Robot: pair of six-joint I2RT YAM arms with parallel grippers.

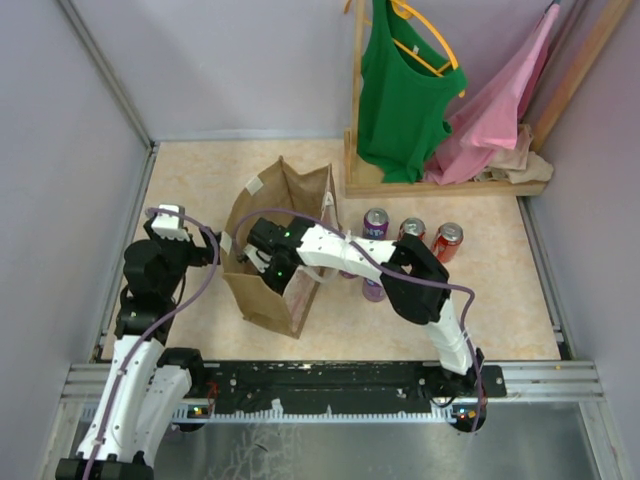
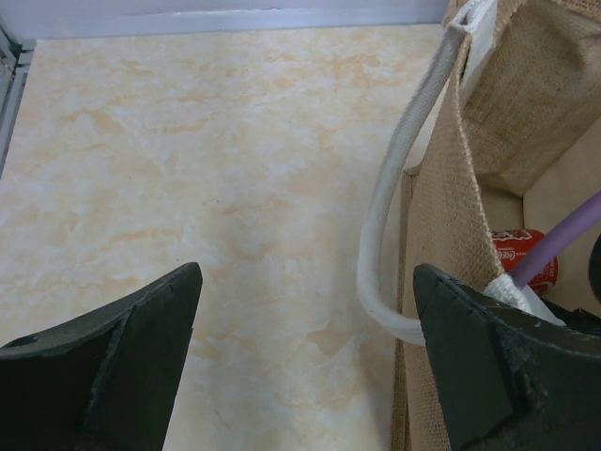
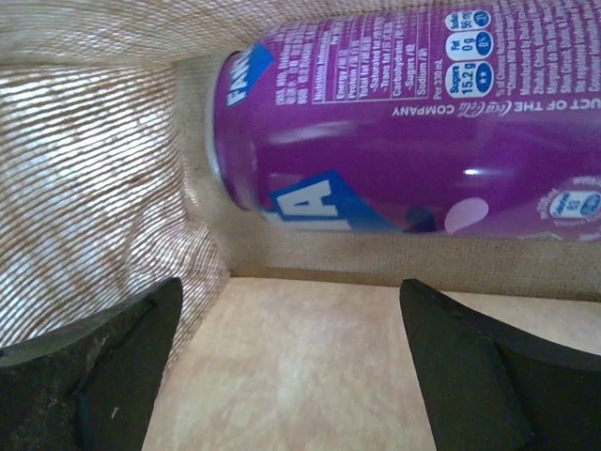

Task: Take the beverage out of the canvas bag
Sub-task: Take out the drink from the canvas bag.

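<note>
The tan canvas bag (image 1: 262,290) stands left of centre with its top open, one whitish handle (image 2: 383,235) hanging down its side. My right gripper (image 1: 258,252) reaches into the bag's mouth from the right. Inside, a purple beverage can (image 3: 394,122) lies on its side against the woven wall, just beyond my right gripper (image 3: 291,310), which is open with nothing between its fingers. My left gripper (image 1: 170,222) is open over bare table left of the bag, its right finger (image 2: 488,366) close to the handle. A red can (image 2: 522,256) shows past the bag's rim; whether it is inside, I cannot tell.
Three upright cans stand right of the bag: a purple one (image 1: 375,222) and two red ones (image 1: 411,229) (image 1: 446,240). Another purple can (image 1: 373,290) is partly hidden by the right arm. A wooden rack (image 1: 450,185) with green and pink garments fills the back right.
</note>
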